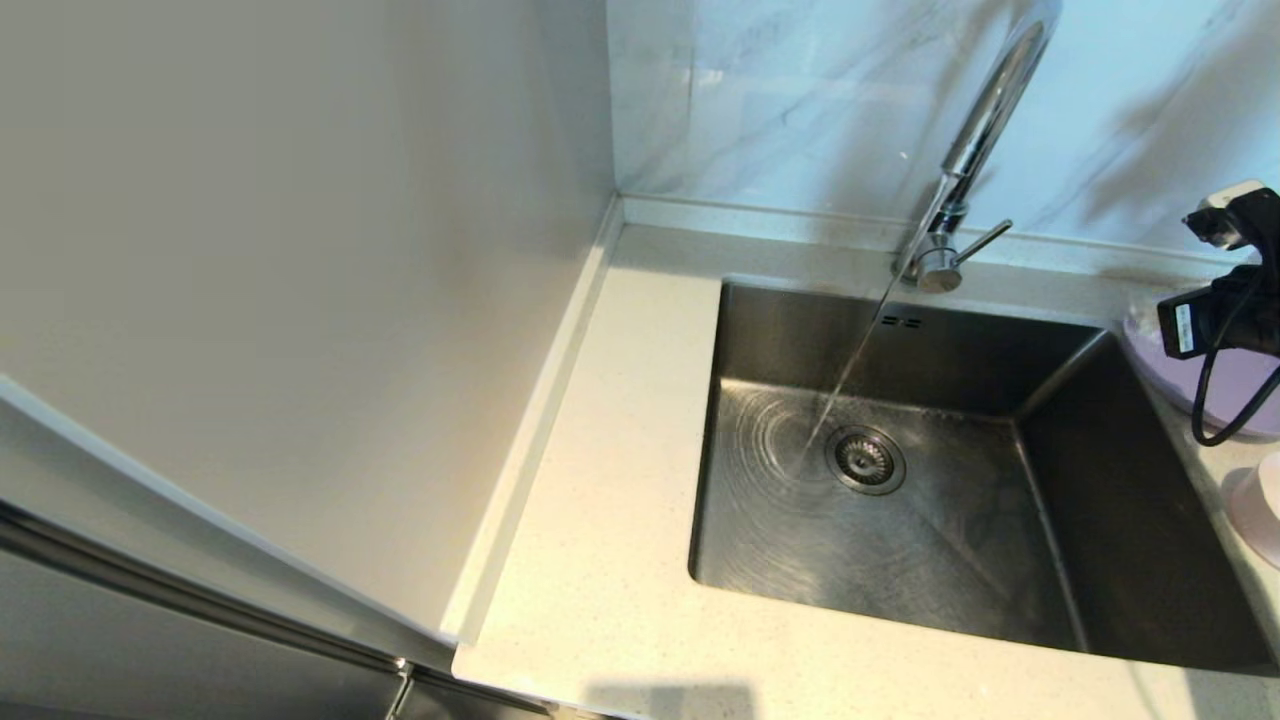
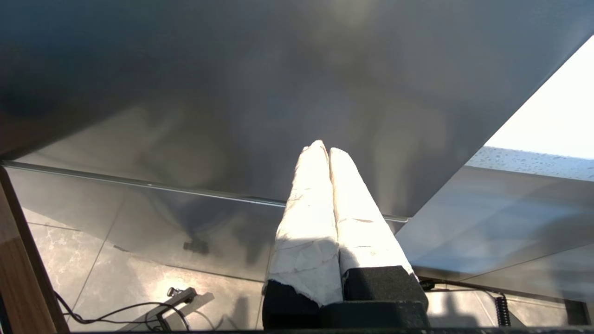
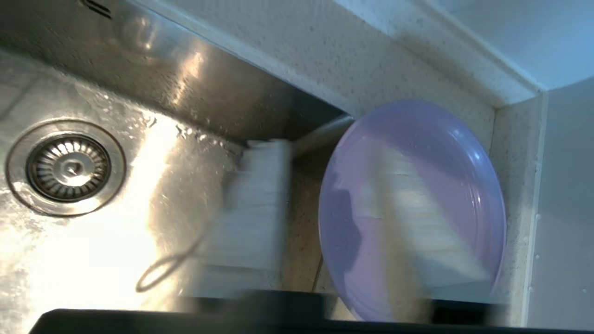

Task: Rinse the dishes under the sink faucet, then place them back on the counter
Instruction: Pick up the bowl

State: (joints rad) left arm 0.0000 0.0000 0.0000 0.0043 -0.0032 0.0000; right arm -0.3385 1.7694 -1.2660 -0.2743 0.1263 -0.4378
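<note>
Water runs from the chrome faucet (image 1: 985, 110) into the steel sink (image 1: 800, 560), landing beside the drain strainer (image 1: 866, 460). The lilac plate (image 3: 431, 125) lies flat on the counter (image 1: 620, 420) at the sink's far right corner, also seen under the right wrist (image 1: 1225, 300) as the plate (image 1: 1245, 390). My right gripper (image 3: 329, 153) is open above the plate's rim, one finger over the plate, the other over the sink's edge. The pale pink bowl (image 1: 1262, 505) stands on the counter at the right edge. My left gripper (image 2: 323, 148) is shut and empty, above counter level.
The faucet's thin lever (image 1: 985, 242) points right at its base. Two overflow slots (image 1: 902, 321) sit in the sink's back wall. A tall cream panel (image 1: 300, 250) walls off the left. A black cable (image 1: 1215, 400) loops from the right wrist over the plate.
</note>
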